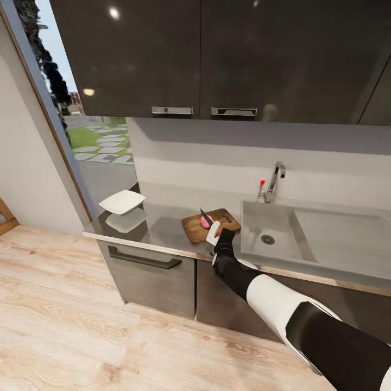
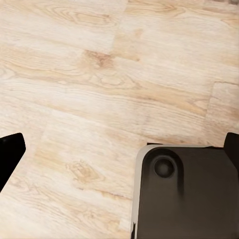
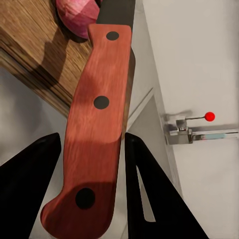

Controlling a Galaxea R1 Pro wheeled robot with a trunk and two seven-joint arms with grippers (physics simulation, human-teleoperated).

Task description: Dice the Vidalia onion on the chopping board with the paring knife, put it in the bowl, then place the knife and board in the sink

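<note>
Item: our right end effector (image 1: pixel 216 232) grasping the paring knife (image 3: pixel 97 134), blade over the Vidalia onion (image 1: pixel 206 221) on the chopping board (image 1: pixel 191 227) at the counter's (image 1: pixel 157 233) front edge, positioned, we judge, for dicing.

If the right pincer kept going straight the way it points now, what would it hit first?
Probably the small pink-magenta onion on the brown wooden chopping board; the right pincer holds the wooden-handled knife aimed at it.
</note>
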